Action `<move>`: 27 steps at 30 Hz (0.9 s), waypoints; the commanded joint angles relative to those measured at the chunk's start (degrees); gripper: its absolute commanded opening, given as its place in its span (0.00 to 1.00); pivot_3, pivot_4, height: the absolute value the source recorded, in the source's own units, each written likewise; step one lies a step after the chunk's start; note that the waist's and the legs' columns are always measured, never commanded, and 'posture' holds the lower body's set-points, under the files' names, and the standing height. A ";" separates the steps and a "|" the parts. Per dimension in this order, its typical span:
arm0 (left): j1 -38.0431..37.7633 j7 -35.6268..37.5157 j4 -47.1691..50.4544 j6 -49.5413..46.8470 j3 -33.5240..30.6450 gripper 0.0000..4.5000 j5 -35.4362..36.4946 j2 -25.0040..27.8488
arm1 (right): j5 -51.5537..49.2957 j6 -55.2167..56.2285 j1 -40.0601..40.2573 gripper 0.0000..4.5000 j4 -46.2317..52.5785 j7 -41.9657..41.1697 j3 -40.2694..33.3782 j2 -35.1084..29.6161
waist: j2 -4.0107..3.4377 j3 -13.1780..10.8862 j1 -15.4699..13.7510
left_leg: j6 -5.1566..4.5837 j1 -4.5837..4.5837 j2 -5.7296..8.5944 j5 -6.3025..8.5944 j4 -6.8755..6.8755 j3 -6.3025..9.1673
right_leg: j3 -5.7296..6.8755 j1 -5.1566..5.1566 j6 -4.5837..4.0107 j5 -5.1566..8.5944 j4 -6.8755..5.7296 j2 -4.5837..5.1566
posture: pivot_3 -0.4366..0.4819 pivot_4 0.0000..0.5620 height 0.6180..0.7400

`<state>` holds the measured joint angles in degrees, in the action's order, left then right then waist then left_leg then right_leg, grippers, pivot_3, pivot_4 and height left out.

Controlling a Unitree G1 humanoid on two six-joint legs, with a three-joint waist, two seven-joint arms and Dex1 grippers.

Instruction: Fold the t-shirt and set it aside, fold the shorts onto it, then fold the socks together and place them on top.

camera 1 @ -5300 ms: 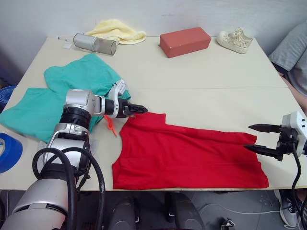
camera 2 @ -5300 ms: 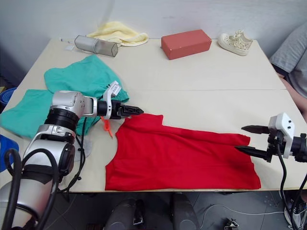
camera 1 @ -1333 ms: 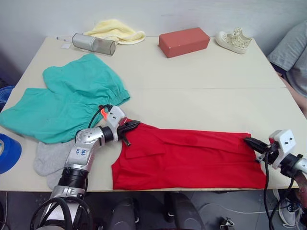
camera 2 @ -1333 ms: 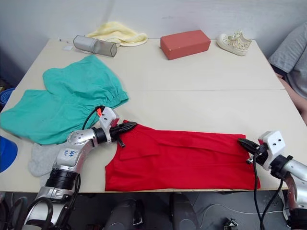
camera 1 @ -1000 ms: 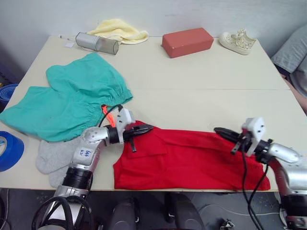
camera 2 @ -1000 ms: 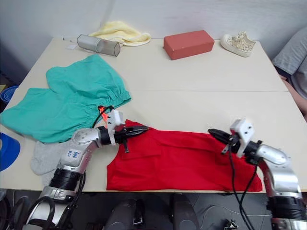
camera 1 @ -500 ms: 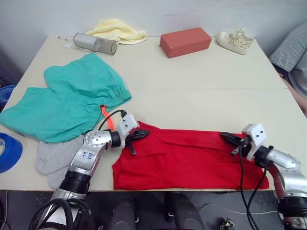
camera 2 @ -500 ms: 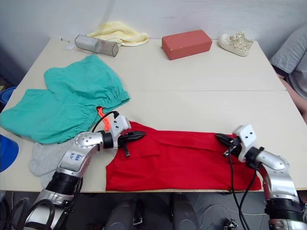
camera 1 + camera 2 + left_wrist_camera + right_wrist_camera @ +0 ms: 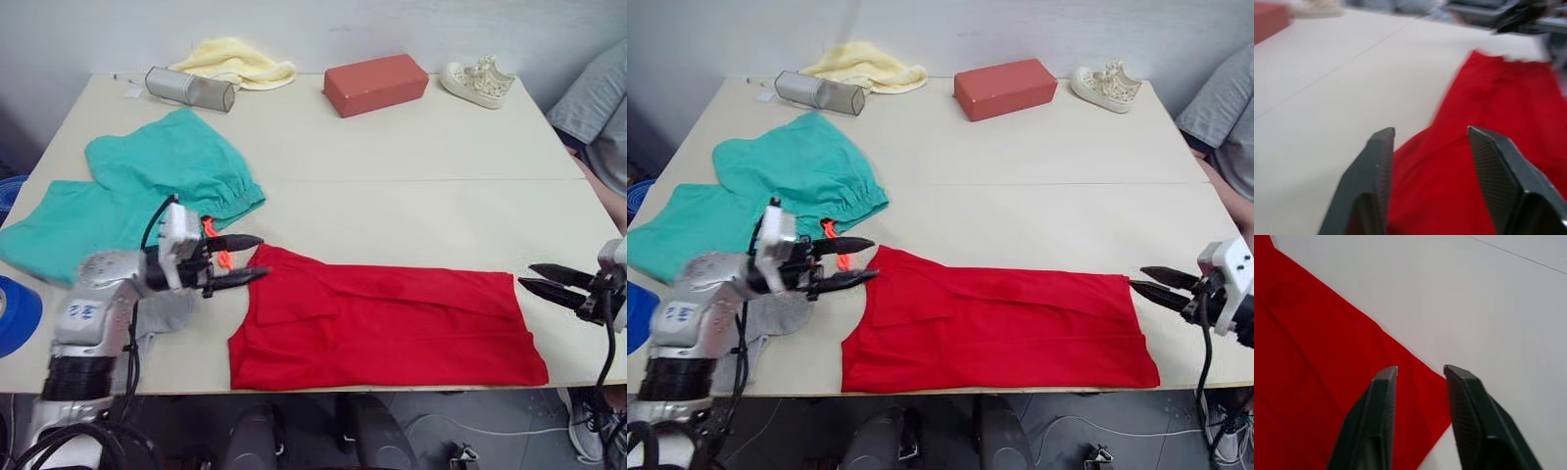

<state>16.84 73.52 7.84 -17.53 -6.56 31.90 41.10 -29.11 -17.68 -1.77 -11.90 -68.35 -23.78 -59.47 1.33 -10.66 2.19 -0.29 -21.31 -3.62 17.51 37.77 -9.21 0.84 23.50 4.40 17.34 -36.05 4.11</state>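
The red t-shirt (image 9: 392, 323) lies flat along the table's front edge, folded into a long band. My left gripper (image 9: 258, 257) hovers open just off the shirt's left corner, with nothing between its fingers; the left wrist view shows red cloth past the gripper (image 9: 1430, 131). My right gripper (image 9: 531, 276) is open beside the shirt's right end, its fingers (image 9: 1385, 382) over that corner. The teal shorts (image 9: 147, 186) are spread at the left, with the orange drawstring (image 9: 210, 229) showing. The grey socks (image 9: 168, 311) lie under my left arm, partly hidden.
Along the far edge sit a yellow cloth (image 9: 238, 61), a silver cylindrical case (image 9: 190, 89), a red-brown block (image 9: 375, 84) and a white sneaker (image 9: 477, 82). A blue tape roll (image 9: 14, 313) lies at the front left. A person (image 9: 600, 108) sits at the right.
Both grippers have drawn outward off the t-shirt's ends, the left one to the left and the right one to the right, and are opening. The shirt stays flat.
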 commanded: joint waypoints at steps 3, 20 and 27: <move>-3.92 5.31 6.39 -0.60 -0.31 1.00 4.40 2.59 | 5.59 -2.49 -9.41 0.82 -5.30 -5.06 9.60 -4.67 | -0.05 0.02 -0.06 | -0.03 0.04 0.01 -0.02 -0.05 0.02 | 0.02 -0.01 -0.06 0.00 0.05 0.01 | 0.48 0.27 1.00; -9.15 -1.08 10.40 1.50 -2.84 1.00 5.62 -0.06 | 21.20 3.76 -31.93 0.72 -26.43 -11.35 27.80 2.16 | -0.18 -0.06 0.15 | 0.05 -0.14 -0.04 -0.02 -0.02 -0.02 | 0.04 0.17 -0.14 0.02 0.10 -0.05 | 0.48 0.27 1.00; -9.11 -2.31 9.66 3.17 -2.33 1.00 4.24 -0.62 | 24.03 6.68 -34.61 0.20 -29.12 -11.52 28.97 3.33 | -0.19 -0.06 0.38 | 0.05 -0.14 -0.03 -0.02 -0.01 -0.01 | 0.05 0.15 -0.13 0.01 0.08 -0.04 | 0.48 0.27 1.00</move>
<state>8.01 71.76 16.44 -15.53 -8.37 36.12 40.79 -5.86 -12.06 -35.81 -40.61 -79.46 4.78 -56.01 1.15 -10.72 2.58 -0.23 -21.45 -3.66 17.49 37.76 -9.21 0.89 23.65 4.26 17.35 -35.97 4.08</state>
